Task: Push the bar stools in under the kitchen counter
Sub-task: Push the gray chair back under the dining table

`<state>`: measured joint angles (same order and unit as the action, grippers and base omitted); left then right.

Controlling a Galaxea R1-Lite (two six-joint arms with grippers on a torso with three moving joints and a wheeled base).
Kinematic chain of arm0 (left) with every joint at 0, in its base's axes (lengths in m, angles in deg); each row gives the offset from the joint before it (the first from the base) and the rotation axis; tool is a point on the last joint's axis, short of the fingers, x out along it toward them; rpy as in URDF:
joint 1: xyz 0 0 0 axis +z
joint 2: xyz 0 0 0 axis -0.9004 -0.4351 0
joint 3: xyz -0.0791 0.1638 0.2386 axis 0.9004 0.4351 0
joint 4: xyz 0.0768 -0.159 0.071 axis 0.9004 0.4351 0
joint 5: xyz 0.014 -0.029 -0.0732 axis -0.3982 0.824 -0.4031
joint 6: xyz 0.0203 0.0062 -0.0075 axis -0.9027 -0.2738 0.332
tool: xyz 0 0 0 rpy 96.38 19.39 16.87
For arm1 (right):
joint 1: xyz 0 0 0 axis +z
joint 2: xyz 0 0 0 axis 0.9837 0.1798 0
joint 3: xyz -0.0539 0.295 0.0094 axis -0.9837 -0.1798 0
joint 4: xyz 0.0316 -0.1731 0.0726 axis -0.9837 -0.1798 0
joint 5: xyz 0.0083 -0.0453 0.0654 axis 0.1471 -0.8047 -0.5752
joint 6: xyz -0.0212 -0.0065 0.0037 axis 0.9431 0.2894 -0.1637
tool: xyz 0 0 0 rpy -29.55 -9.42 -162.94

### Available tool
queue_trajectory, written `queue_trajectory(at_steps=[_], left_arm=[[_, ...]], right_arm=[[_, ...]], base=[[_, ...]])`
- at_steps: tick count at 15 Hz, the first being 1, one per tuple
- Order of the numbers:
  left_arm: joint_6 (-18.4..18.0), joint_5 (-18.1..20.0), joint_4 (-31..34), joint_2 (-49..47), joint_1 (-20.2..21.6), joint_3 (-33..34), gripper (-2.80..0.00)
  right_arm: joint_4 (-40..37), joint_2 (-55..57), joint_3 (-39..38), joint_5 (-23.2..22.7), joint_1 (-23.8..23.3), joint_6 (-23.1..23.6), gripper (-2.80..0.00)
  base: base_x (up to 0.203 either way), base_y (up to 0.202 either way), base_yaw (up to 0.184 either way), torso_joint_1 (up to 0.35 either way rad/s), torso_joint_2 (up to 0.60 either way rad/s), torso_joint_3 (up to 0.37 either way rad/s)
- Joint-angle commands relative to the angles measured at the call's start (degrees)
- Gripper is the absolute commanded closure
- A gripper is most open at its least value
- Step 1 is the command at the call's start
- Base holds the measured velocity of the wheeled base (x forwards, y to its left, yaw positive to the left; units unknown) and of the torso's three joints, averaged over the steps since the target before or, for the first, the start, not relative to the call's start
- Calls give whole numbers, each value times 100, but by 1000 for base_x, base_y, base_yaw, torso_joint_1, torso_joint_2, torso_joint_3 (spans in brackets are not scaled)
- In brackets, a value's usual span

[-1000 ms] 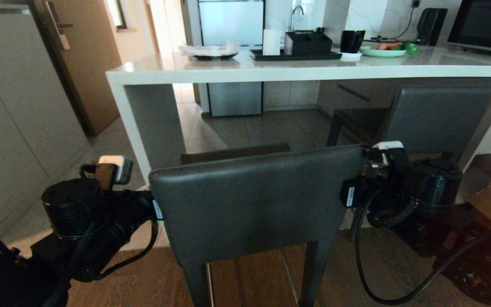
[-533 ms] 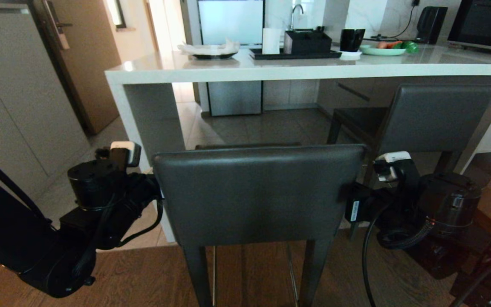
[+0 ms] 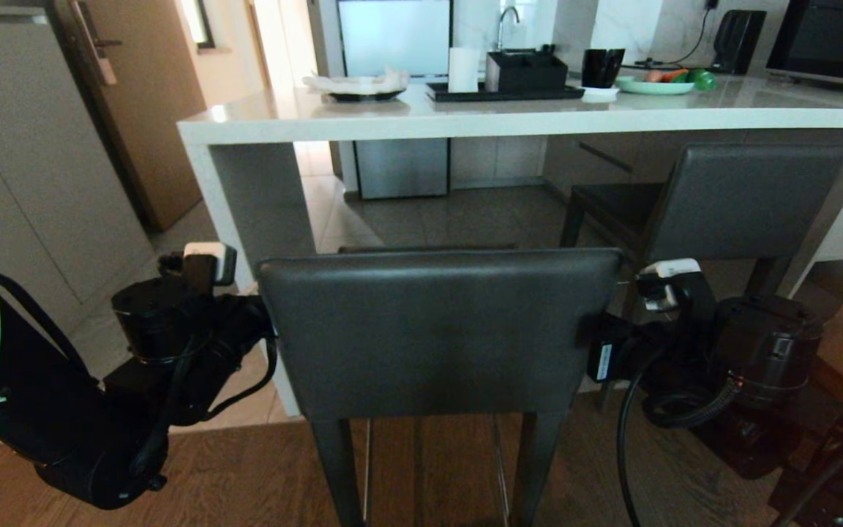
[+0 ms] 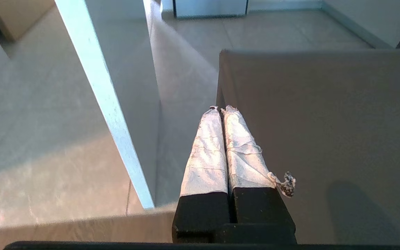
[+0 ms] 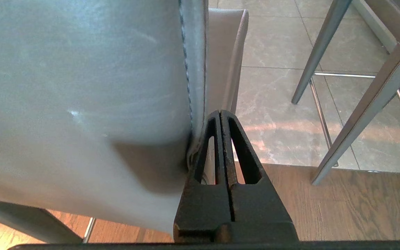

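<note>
Head view shows two bar stools and a long worktop (image 3: 465, 121). The far stool (image 3: 747, 201) sits off past the right end effector (image 3: 601, 344), with its seat already under the worktop, so that one looks about done. The near stool (image 3: 440, 333) stands between the two end effectors, and its backrest is out in front of the worktop edge, so it has to go in more. I think this job is about half done. The left end effector (image 4: 221, 109) is shut tight and holds nothing; its taped tips sit at the left side edge of the near backrest. The right end effector is shut too, with nothing held, and it lies just beside the right side edge of that backrest, touching it or very close. Ahead of both end effectors the space under the worktop is open floor (image 3: 465, 219), so the stool has room to slide in. The white side panel (image 3: 257, 212) stands just ahead of the left end effector, so that arm could bump it if the stool drifts that way. The legs of the far stool are near the right end effector, so that side is a bit tight too.
</note>
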<state>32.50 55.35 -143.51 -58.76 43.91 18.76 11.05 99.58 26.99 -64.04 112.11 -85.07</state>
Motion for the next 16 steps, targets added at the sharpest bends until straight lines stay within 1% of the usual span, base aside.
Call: queue_trajectory(at_steps=[1,2,11,16], left_arm=[[-378,11,-252,-116,165,85,0],[-425,19,-265,-115,185,134,0],[-402,37,-248,-90,158,107,0],[-390,37,-248,-124,167,125,0]], right_arm=[[61,39,54,0,-3,4,0],[61,30,54,1,-3,4,0],[52,22,54,8,-3,22,0],[54,40,54,8,-3,22,0]], base=[[0,0,0,0,0,0],[0,0,0,0,0,0],[0,0,0,0,0,0],[176,0,2,-1,2,2]])
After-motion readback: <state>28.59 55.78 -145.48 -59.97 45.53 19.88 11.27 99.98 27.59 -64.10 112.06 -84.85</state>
